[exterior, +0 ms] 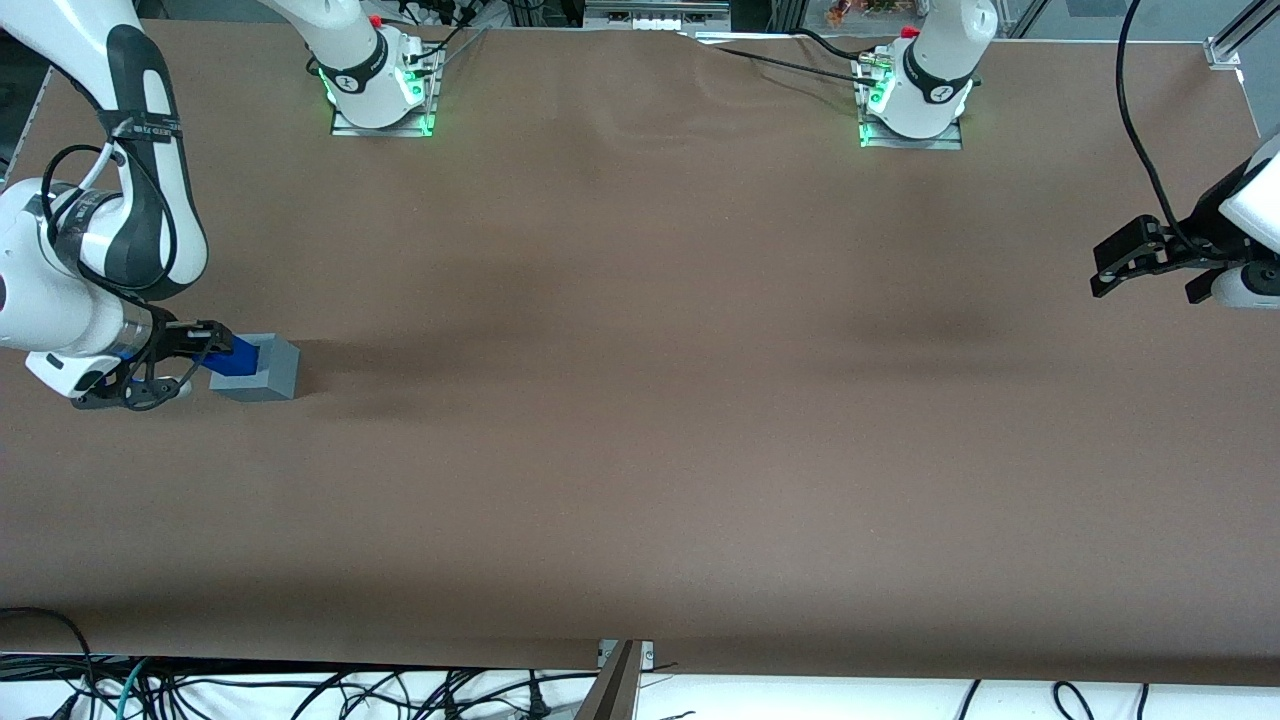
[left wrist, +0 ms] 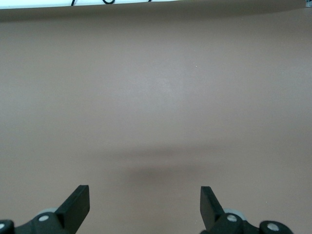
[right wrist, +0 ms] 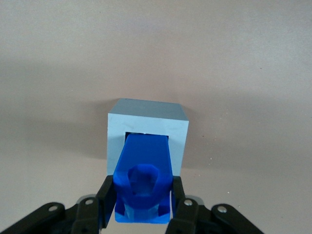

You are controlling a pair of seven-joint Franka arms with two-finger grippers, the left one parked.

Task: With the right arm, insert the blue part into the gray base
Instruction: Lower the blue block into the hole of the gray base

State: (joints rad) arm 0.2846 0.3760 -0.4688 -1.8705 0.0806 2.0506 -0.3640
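Observation:
The gray base (exterior: 262,368) is a light-grey cube on the brown table at the working arm's end. The blue part (exterior: 234,356) sits at the cube's top, its lower end in the square recess. In the right wrist view the blue part (right wrist: 144,176) stands between the black fingers (right wrist: 107,195), its far end inside the recess of the gray base (right wrist: 147,128). My right gripper (exterior: 212,345) is shut on the blue part, right at the cube's top.
The brown table (exterior: 640,400) stretches wide toward the parked arm's end. Two arm mounts with green lights (exterior: 380,95) stand at the table's far edge. Cables (exterior: 300,690) lie below the near edge.

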